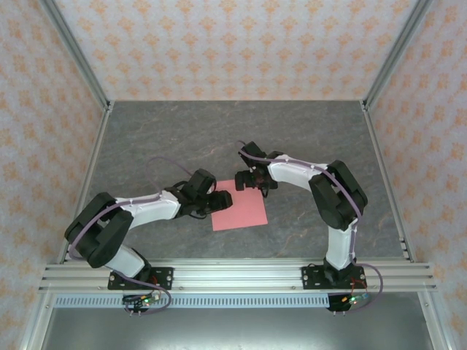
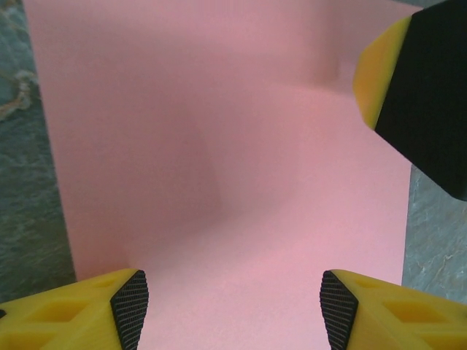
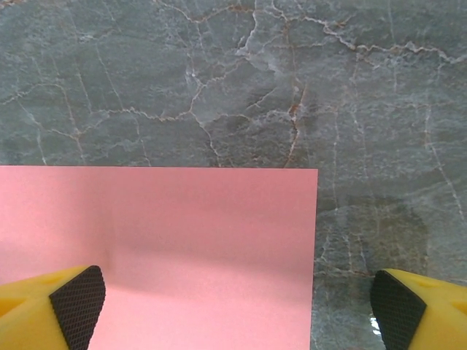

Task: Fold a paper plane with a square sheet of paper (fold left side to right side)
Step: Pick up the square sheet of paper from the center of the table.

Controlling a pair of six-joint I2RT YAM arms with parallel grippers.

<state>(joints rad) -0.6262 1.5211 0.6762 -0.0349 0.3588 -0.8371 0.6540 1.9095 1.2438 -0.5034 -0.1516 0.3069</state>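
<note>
Square sheet of paper (image 1: 241, 210) is found lying on the grey marbled table (image 1: 146, 138), between the two arms and near the table's middle. It is unfolded, and no sharp crease can be made out.

The left gripper (image 1: 217, 199) is held over the sheet's left edge. In the left wrist view its jaws are seen standing apart above pink paper (image 2: 219, 146), with nothing taken between them. The right gripper (image 1: 255, 180) is placed at the far edge with its jaws spread wide and nothing held. In the right wrist view one pad is seen over the paper (image 3: 160, 240) and the other over bare table.

The sheet is judged to be very light, thin and limp. It is likely to slide on the smooth table and to buckle if pushed, and it can be creased or torn by a hard pinch. A hold is best taken at the left edge or a left corner, while the opposite side is pinned down.

One sheet is counted, along with two arms and two grippers. No plane is formed yet.
</note>
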